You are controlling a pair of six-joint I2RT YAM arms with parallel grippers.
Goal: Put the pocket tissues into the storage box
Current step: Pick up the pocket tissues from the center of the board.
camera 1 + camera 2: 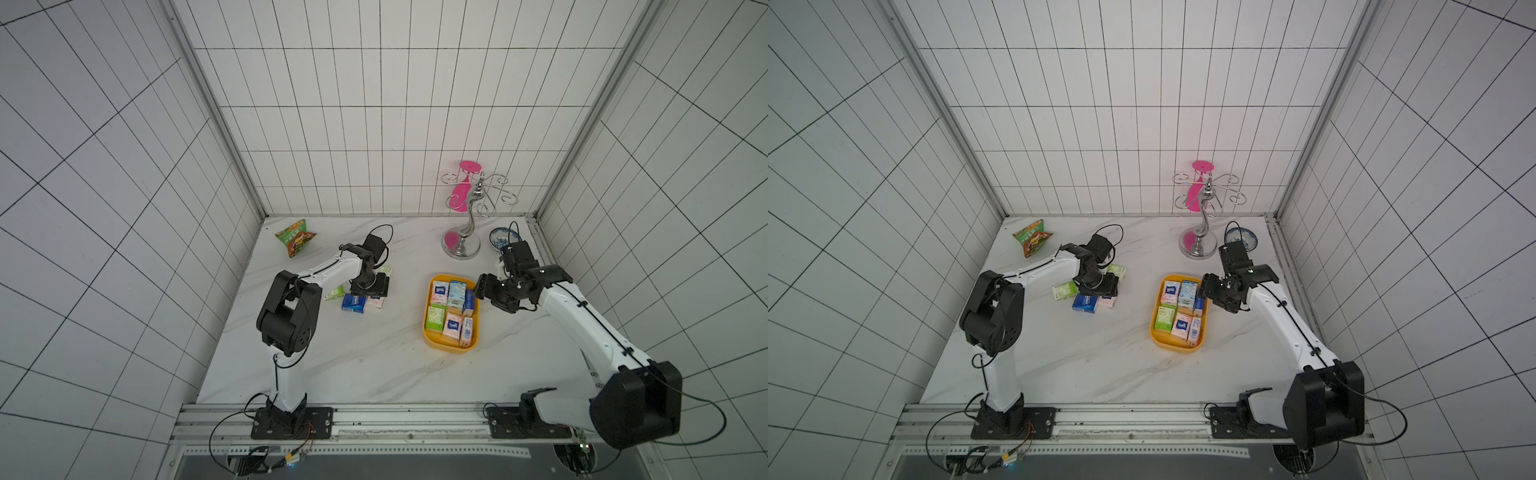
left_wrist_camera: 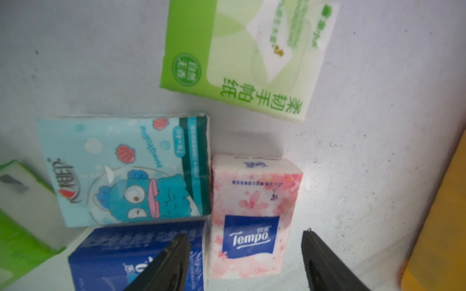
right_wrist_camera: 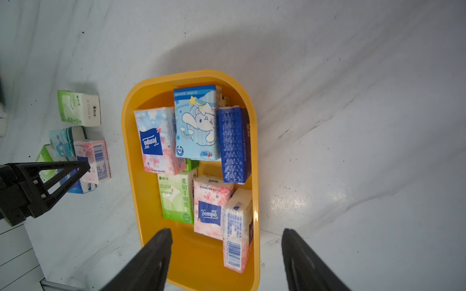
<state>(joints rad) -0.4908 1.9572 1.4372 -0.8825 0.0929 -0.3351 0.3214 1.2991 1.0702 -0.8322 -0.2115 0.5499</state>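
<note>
On the marble tabletop (image 1: pixel 374 365), left of centre: loose pocket tissues (image 1: pixel 354 303). The left gripper (image 2: pixel 244 234) stands wide open over them, its fingers either side of a pink Tempo packet (image 2: pixel 254 216), nothing gripped. To the right: yellow-orange storage box (image 1: pixel 446 345) holding several packets. The right gripper (image 3: pixel 227 230) hangs above its rim, jaws apart and empty.

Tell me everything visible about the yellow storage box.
The storage box is a shallow yellow-orange tray, seemingly plastic, rectangular with rounded corners. It lies flat on the marbled table, at least six pocket tissues inside: most flat, two on edge along one long wall, one end bare. The right gripper hovers close by, jaws open, not touching.
</note>
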